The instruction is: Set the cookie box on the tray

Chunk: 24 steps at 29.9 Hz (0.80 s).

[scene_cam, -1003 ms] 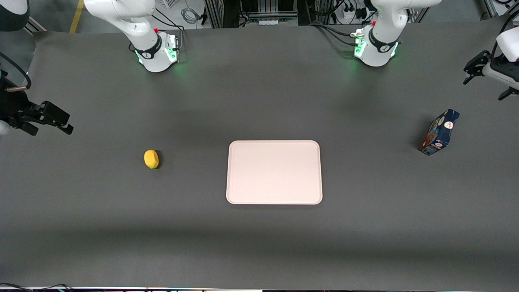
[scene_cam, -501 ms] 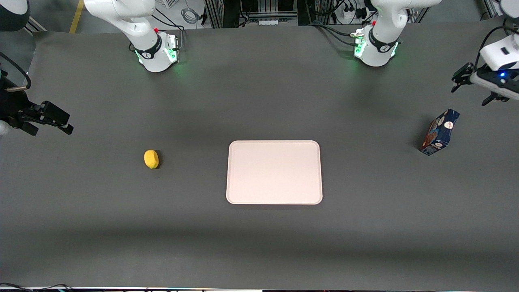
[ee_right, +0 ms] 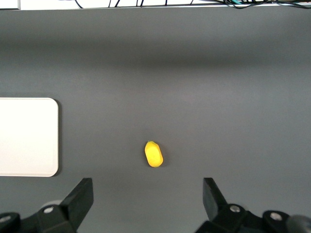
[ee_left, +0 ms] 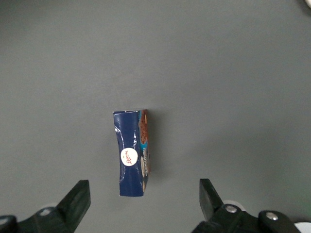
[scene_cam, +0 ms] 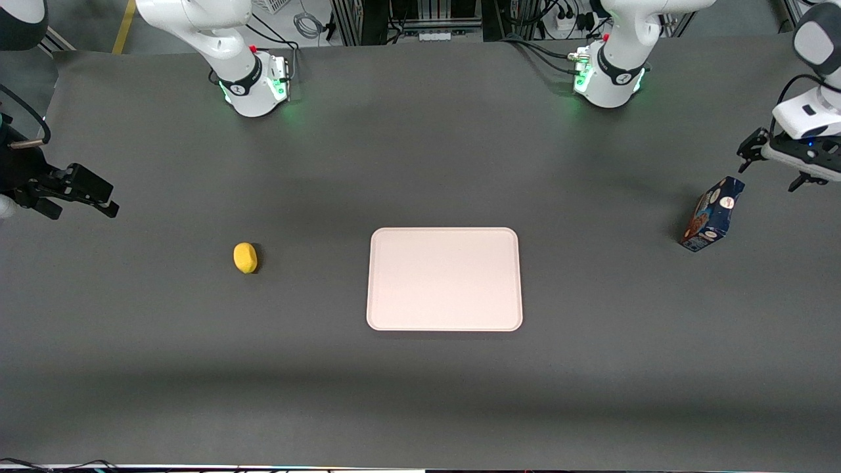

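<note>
Gripper (scene_cam: 772, 164) hovers above the table at the working arm's end, just beside the cookie box (scene_cam: 713, 213) and a little farther from the front camera than it. Not touching the box. In the wrist view the two fingers (ee_left: 77, 199) are spread wide and hold nothing, the gripper (ee_left: 143, 196) centred over the box (ee_left: 130, 153) with bare mat between each finger and the carton's sides.

Cookie box: on the dark mat (scene_cam: 420, 394), white-orange logo face up in the wrist view. It stands alone, with open mat all round it.

Tray (scene_cam: 444, 278): flat on the mat mid-table, nothing on it, rim visible all round. It also shows in the right wrist view (ee_right: 26, 137). Well apart from the box, with a wide strip of unobstructed mat between the two. Tray is nearer the front camera than the box.

Yellow lump (scene_cam: 245, 257): toward the parked arm's end, well apart from the tray; also seen in the right wrist view (ee_right: 154, 154).

Change vs. 0.5 s ago: the gripper has shifted nearer the front camera and closer to the box. Since 1.0 s ago it has come in from the table edge. Box, tray and lump unmoved.
</note>
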Tool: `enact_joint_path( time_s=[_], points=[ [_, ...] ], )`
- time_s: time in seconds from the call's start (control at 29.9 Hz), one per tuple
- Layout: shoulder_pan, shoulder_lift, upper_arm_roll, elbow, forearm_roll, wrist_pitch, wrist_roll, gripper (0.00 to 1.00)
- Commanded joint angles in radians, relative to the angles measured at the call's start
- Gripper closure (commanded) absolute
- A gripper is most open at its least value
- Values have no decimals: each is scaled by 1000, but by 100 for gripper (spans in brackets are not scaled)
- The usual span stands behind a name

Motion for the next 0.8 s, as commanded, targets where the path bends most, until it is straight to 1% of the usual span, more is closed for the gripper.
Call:
enact_joint_path(
  time_s=[0.0,0.1,0.3,0.77],
  points=[
    [3,40,3,-4,12,33,12,0],
    [3,55,6,-16,10,51,12,0],
    [3,83,15,-54,10,142,12,0],
    [3,118,20,-74,-8,150,12,0]
  ],
)
